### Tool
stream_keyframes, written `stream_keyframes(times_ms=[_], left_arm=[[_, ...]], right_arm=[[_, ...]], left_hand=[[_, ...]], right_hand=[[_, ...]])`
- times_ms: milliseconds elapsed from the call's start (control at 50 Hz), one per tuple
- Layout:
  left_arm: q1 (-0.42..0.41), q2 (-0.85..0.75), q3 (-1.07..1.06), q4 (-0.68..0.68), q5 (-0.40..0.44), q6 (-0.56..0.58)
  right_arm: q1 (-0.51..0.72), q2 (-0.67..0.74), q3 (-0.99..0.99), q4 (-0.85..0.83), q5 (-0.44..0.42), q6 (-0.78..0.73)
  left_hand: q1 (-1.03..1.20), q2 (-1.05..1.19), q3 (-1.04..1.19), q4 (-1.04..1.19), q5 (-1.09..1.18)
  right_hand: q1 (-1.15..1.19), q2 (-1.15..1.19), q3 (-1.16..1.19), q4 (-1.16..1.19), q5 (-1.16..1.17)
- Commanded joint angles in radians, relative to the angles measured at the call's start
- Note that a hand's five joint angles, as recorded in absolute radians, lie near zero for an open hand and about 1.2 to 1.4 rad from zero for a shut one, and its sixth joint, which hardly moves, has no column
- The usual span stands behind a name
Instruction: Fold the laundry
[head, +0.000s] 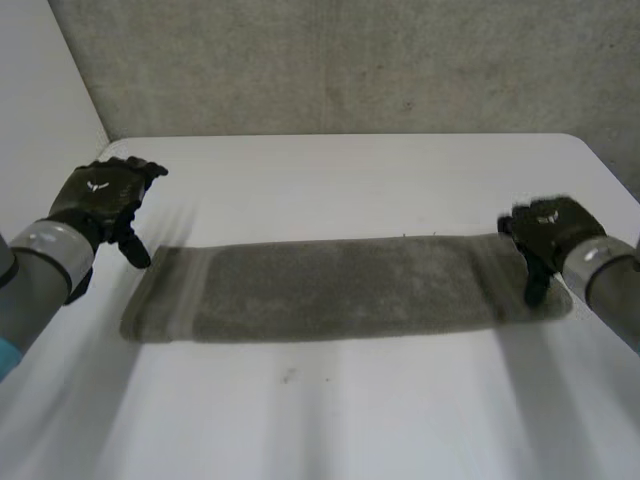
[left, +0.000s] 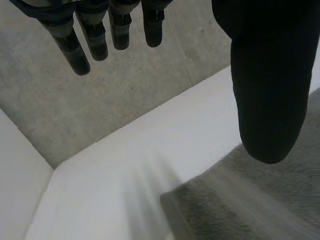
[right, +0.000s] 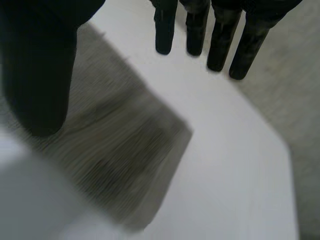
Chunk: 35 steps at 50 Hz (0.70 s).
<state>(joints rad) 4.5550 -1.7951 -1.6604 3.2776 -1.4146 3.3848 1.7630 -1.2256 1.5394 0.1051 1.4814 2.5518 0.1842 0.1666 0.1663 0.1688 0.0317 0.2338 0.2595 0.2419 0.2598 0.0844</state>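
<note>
A grey towel (head: 330, 288) lies folded into a long strip across the middle of the white table (head: 330, 180). My left hand (head: 105, 200) hovers just above and beyond the strip's left end, open, with its fingers (left: 80, 47) straight and its thumb (left: 270, 100) apart over the towel's end (left: 250, 200). My right hand (head: 548, 235) hangs over the strip's right end, open as well; its fingers (right: 215, 35) are straight above the bare table and its thumb (right: 40, 75) is over the towel's end (right: 125, 150). Neither hand holds the cloth.
A grey concrete wall (head: 350, 60) rises behind the table's far edge, and a white panel (head: 40, 90) stands at the left. Bare tabletop lies in front of and behind the towel.
</note>
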Motion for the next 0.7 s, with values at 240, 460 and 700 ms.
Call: stream_keyframes(times_ms=[240,460,700], left_arm=[[-0.016,0.025,-0.193,0.214,-0.014,-0.038],[-0.007,0.025,-0.202,0.215,-0.009,-0.038],[-0.002,0.023,-0.203,0.215,-0.007,-0.038]], right_arm=[[-0.186,0.041,0.222,-0.266,-0.145,-0.002],[-0.189,0.103,0.214,-0.285,-0.142,-0.013],[-0.203,0.132,0.194,-0.381,-0.110,-0.062]], left_hand=[[-0.010,0.008,0.008,0.006,-0.032],[-0.010,0.008,0.008,0.006,-0.032],[-0.010,0.008,0.008,0.006,-0.032]], right_hand=[[0.383,0.357,0.374,0.356,0.357],[0.485,0.459,0.477,0.459,0.460],[1.162,1.137,1.154,1.136,1.137]])
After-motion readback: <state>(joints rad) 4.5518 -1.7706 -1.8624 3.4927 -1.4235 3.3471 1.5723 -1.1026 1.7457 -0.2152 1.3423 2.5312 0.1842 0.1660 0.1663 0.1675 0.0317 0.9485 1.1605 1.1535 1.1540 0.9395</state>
